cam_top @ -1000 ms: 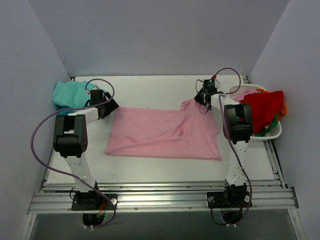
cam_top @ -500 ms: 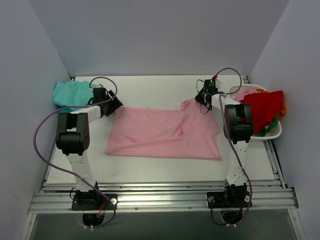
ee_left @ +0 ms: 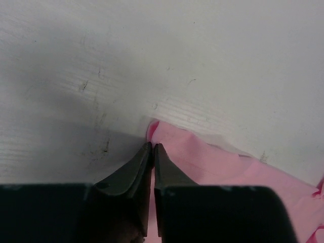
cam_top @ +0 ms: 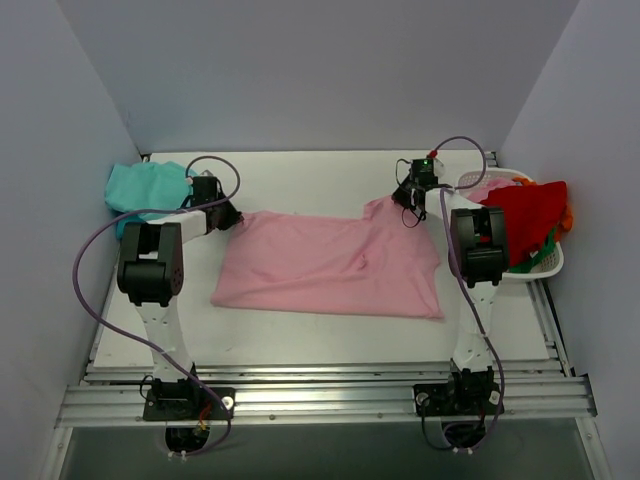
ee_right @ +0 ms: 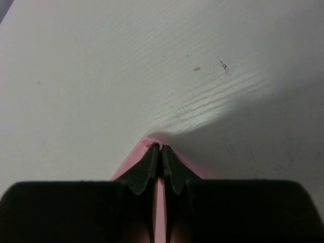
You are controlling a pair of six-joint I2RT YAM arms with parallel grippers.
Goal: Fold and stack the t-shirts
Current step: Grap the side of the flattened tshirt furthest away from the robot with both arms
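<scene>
Just plain pink t-shirt [cam_top: 330, 265]

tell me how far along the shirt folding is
Early. Done: the pink t-shirt lies spread out on the table. In hand: the left jaws and right jaws are each shut on a far corner of it, seemingly ready for a first fold. Left: no fold is made yet in the pink one, the teal t-shirt sits folded at the far left corner, stacked on a blue one.
</scene>
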